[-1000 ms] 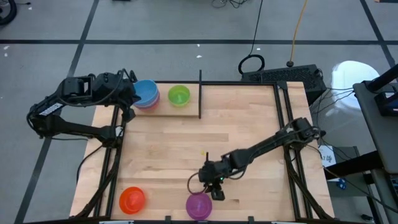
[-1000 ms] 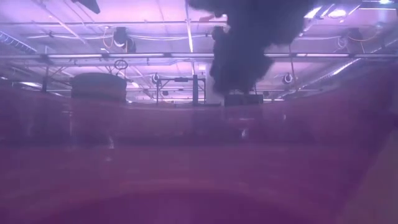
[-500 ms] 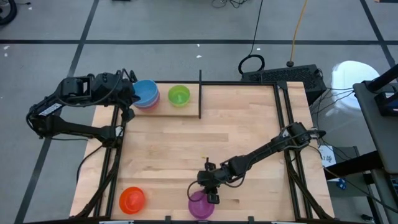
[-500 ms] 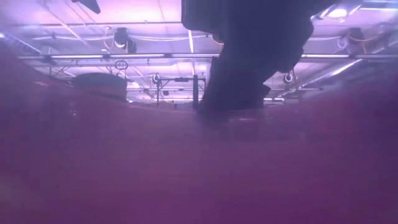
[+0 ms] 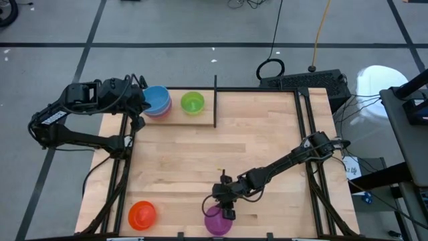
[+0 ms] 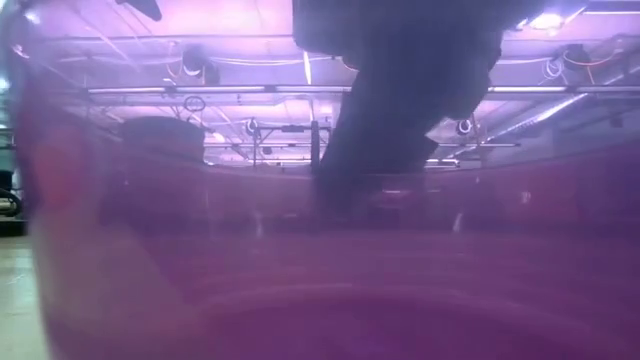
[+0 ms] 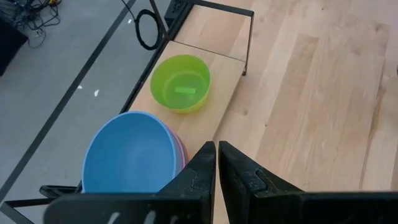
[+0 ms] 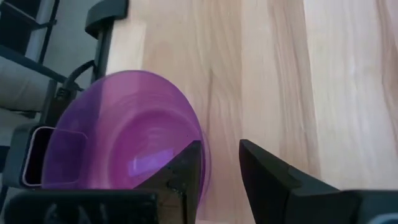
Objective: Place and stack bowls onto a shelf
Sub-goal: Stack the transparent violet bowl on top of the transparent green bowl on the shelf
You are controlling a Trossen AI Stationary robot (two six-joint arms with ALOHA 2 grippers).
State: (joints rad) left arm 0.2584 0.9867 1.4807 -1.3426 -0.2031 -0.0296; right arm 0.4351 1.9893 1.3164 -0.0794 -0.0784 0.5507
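The purple bowl (image 5: 215,221) sits on its base at the table's near edge and fills the low view (image 6: 320,280). My right gripper (image 5: 227,209) is open over its far rim; in the right wrist view (image 8: 221,171) one finger stands inside the bowl (image 8: 124,137) and one outside. On the shelf (image 5: 180,114) at the far left, a blue bowl (image 5: 157,99) tops a pink-edged stack, and a green bowl (image 5: 192,102) stands beside it. My left gripper (image 7: 216,165) is shut and hovers just by the blue bowl (image 7: 130,155), touching nothing. My right gripper straddles the purple bowl's far rim (image 8: 200,140) from above, slanting toward the near edge, one finger (image 8: 186,165) inside and the other (image 8: 267,174) outside. A gap still shows between the fingers. I cannot tell whether either finger touches the wall. The bowl rests on the table.
An orange-red bowl (image 5: 142,214) stands at the near left corner. The shelf's upright black divider (image 5: 215,100) rises right of the green bowl (image 7: 180,83). Black frame rods run along both table sides. Bare wood lies across the table's middle (image 5: 221,147).
My right gripper has moved down onto the purple bowl's rim and is now closing. In the low view the bowl's picture has shifted a little, its left edge now showing.
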